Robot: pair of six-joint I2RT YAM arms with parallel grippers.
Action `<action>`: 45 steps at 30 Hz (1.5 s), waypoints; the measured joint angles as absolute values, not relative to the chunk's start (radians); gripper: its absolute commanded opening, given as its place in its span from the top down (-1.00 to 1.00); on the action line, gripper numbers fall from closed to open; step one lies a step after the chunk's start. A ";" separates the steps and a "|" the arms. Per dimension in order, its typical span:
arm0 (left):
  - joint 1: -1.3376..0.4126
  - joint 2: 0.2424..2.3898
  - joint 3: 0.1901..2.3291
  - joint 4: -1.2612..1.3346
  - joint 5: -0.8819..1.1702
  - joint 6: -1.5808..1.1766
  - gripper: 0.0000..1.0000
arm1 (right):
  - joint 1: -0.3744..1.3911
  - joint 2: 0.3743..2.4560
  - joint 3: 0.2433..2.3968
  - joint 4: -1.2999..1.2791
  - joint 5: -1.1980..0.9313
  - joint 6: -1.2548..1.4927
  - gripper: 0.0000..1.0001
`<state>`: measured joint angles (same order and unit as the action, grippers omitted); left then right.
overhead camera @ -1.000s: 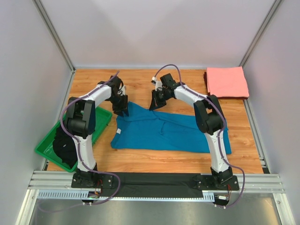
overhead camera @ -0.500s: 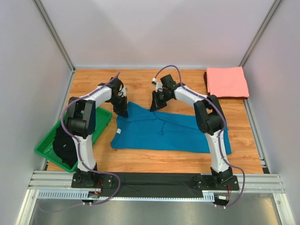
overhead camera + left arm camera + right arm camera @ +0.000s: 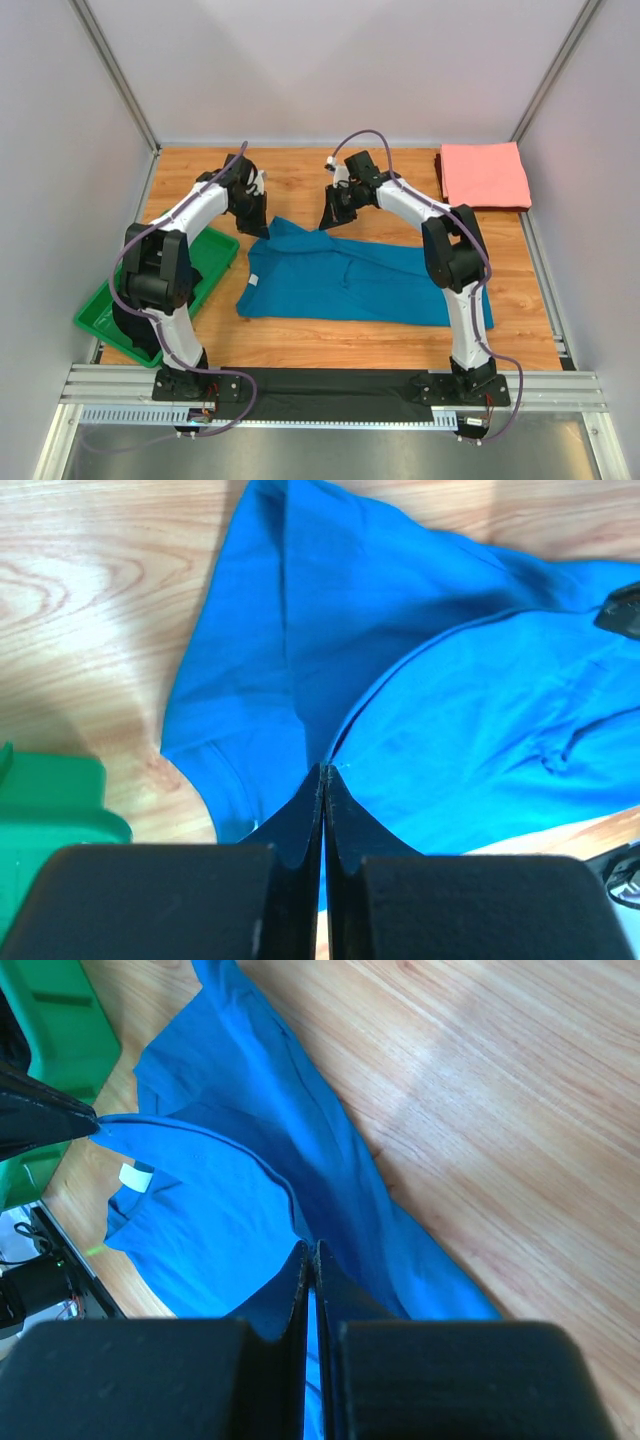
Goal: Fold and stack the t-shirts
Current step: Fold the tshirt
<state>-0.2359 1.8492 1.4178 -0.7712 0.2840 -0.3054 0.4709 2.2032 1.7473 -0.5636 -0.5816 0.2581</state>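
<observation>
The left hand (image 3: 323, 770) is pinched fully shut. Its two dark fingers meet at the tips on a raised edge of the teal-blue t-shirt (image 3: 450, 720), which it has hold of. The right hand (image 3: 308, 1248) is also closed tight, with a ridge of the same shirt caught between its fingers.

From above, both hands sit at the shirt's far edge, the left at the far left corner and the right a little further along. The rest of the cloth lies spread across the middle of the wooden worktop (image 3: 300, 170). Only the overhead view shows the salmon-pink t-shirt (image 3: 485, 175), which lies folded flat at the far right corner, well apart from the blue one. The same view shows a green tray (image 3: 100, 322) at the left edge with a dark cloth (image 3: 135, 305) in it.

The right wrist view shows the white neck label (image 3: 133, 1176) on the blue shirt, and the left hand's fingertip gripping the shirt's edge at the picture's left side. The left wrist view shows a corner of the tray near the shirt's sleeve.
</observation>
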 measured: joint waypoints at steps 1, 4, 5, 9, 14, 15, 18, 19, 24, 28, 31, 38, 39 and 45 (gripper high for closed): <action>-0.236 1.839 1.415 -0.771 0.284 -0.306 1.00 | 0.471 2.199 1.747 -0.564 -0.581 0.258 0.99; -0.244 1.813 1.398 -0.771 0.282 -0.308 1.00 | 0.471 2.179 1.728 -0.561 -0.578 0.259 0.99; -0.248 1.806 1.390 -0.772 0.281 -0.308 1.00 | 0.471 2.168 1.714 -0.562 -0.577 0.259 0.99; -0.284 1.767 1.348 -0.778 0.270 -0.310 1.00 | 0.471 2.126 1.666 -0.564 -0.577 0.257 0.99; -0.362 1.685 1.302 -0.796 0.255 -0.328 1.00 | 0.471 2.069 1.608 -0.571 -0.575 0.253 0.99; -0.378 1.668 1.293 -0.797 0.252 -0.335 1.00 | 0.471 2.058 1.599 -0.573 -0.575 0.251 0.99; -0.401 1.643 1.269 -0.804 0.242 -0.347 1.00 | 0.471 2.030 1.561 -0.572 -0.576 0.245 0.99; -0.404 1.639 1.259 -0.808 0.236 -0.353 1.00 | 0.471 2.023 1.548 -0.573 -0.576 0.243 0.99; -0.419 1.636 1.208 -0.840 0.201 -0.374 1.00 | 0.471 2.009 1.491 -0.572 -0.577 0.237 0.99; -0.448 1.629 1.191 -0.849 0.192 -0.395 1.00 | 0.471 2.008 1.457 -0.570 -0.577 0.237 0.99; -0.467 1.615 1.185 -0.848 0.189 -0.410 1.00 | 0.471 2.001 1.437 -0.567 -0.577 0.237 0.99; -0.501 1.553 1.148 -0.856 0.177 -0.450 1.00 | 0.471 1.958 1.402 -0.560 -0.579 0.237 0.99; -0.506 1.545 1.140 -0.856 0.174 -0.458 1.00 | 0.473 1.951 1.398 -0.558 -0.579 0.237 0.99; -0.529 1.526 1.079 -0.861 0.173 -0.493 1.00 | 0.480 1.918 1.363 -0.546 -0.585 0.237 0.99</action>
